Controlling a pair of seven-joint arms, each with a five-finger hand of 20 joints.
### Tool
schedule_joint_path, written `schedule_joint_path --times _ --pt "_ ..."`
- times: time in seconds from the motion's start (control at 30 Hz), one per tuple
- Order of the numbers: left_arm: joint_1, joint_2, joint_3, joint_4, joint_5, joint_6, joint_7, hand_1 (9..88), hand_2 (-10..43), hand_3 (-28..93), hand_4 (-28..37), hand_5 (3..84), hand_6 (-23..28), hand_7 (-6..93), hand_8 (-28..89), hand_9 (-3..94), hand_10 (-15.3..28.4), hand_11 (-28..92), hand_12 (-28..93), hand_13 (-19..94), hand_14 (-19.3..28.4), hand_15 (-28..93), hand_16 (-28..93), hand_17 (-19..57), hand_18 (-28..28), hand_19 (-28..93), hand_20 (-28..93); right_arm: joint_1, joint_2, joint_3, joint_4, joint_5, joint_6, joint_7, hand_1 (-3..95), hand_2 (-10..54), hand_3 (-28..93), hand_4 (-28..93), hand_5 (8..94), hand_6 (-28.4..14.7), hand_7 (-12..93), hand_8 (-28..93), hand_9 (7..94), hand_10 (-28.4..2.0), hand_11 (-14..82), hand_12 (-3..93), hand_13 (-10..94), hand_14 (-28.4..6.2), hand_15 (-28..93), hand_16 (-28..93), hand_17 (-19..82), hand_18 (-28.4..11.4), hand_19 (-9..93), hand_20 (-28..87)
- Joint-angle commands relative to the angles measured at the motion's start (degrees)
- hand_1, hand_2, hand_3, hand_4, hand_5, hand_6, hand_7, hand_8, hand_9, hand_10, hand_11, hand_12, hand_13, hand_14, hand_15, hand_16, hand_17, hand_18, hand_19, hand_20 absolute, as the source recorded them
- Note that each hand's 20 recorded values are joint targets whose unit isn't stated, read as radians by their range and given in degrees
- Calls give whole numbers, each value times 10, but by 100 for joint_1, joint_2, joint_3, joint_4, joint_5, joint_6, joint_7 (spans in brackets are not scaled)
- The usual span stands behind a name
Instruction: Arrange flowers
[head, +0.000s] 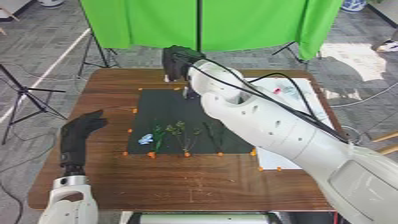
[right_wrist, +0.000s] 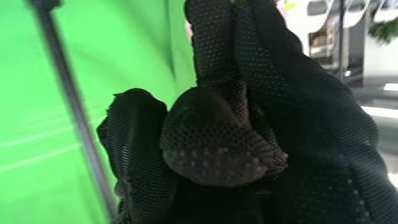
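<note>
Watching my right hand (head: 180, 56) at the far edge of the counter (head: 178, 187), I can't tell whether it is open or closed. My left hand (head: 80, 134) is nearly closed near the left edge. The blue flower (head: 146, 139) and green stems (head: 184, 136) lie toward the dark mat's (head: 163, 107) near edge, the blue one by its left corner.

Robot exterior: white shell, black fabric

Left hand (head: 82, 132): matte black glove. Directly behind it, a silver metal ring (head: 71, 181); behind that, white left arm (head: 69, 206), rounded, with a dark recess.
Right hand (head: 180, 59): black glove too; right wrist view shows fine mesh weave, lighter dots in the fabric. Right arm (head: 275, 130) behind it: smooth white rounded sections, visible seams, small dark spots. Black cables (head: 282, 106) run along it from just behind the hand.
</note>
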Motion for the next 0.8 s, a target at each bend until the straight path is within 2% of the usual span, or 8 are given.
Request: schedule_joint_path --times 0.03,0.3,0.4,0.47,0.6,0.63,0.67,0.8 --pt "-262 -103 329 -24 -80 169 118 322 281 611 -281 591 61 155 -60 593 160 253 129 491 198 293 -34 166 177 327 247 -382 -880 -117 459 -280 -490 18 669 -95 526 -168 779 11 264 72 925 -77 59 396 937 12 648 321 663 -131 932 657" --pt "-370 -123 452 27 -61 196 198 322 271 617 -279 593 61 156 -60 594 160 256 130 492 198 297 -35 165 178 330 243 -683 -1029 -120 604 -491 -632 -42 666 -95 528 -172 776 13 270 66 926 -76 60 393 937 13 650 322 662 -133 932 663" --pt "-324 -149 426 24 5 181 204 320 269 619 -278 593 61 157 -60 595 160 256 130 493 198 298 -35 164 179 332 243 -756 -1006 -125 606 -518 -584 40 664 -95 532 -174 774 14 272 64 925 -76 59 395 937 13 650 323 662 -134 932 665" --pt "-305 -174 405 47 -15 136 254 317 257 625 -274 593 60 157 -60 594 160 256 130 492 198 299 -35 164 178 333 242 -786 -984 -117 625 -487 -537 101 664 -95 532 -176 774 15 273 64 924 -75 59 394 937 13 650 323 661 -133 932 665" --pt "-263 -205 392 99 -28 157 439 310 118 626 -236 577 60 152 -58 576 161 254 131 480 200 296 -36 160 179 332 240 -861 -949 -77 656 -549 -493 172 655 -95 540 -173 766 17 276 66 922 -76 56 387 937 12 649 324 659 -133 932 665" --pt "-250 -200 396 107 -60 149 496 305 56 627 -209 554 59 149 -57 545 158 247 130 458 199 288 -33 156 183 335 238 -870 -933 -76 654 -564 -465 164 652 -95 543 -173 763 18 275 65 920 -76 53 383 937 11 648 325 658 -134 932 666" --pt "-227 -211 390 117 -90 141 568 303 31 627 -196 540 58 148 -56 526 155 242 130 445 200 283 -30 154 187 336 236 -888 -918 -73 640 -560 -465 179 649 -95 546 -173 761 18 274 63 917 -75 51 380 937 10 646 326 658 -134 932 666" --pt "-107 -268 262 117 -14 -51 710 297 -88 618 -157 449 45 133 -49 406 134 201 139 353 176 208 6 143 229 309 211 -906 -863 -103 594 -544 -436 218 633 -95 555 -167 754 21 272 60 906 -76 47 374 937 10 640 329 657 -135 932 665"
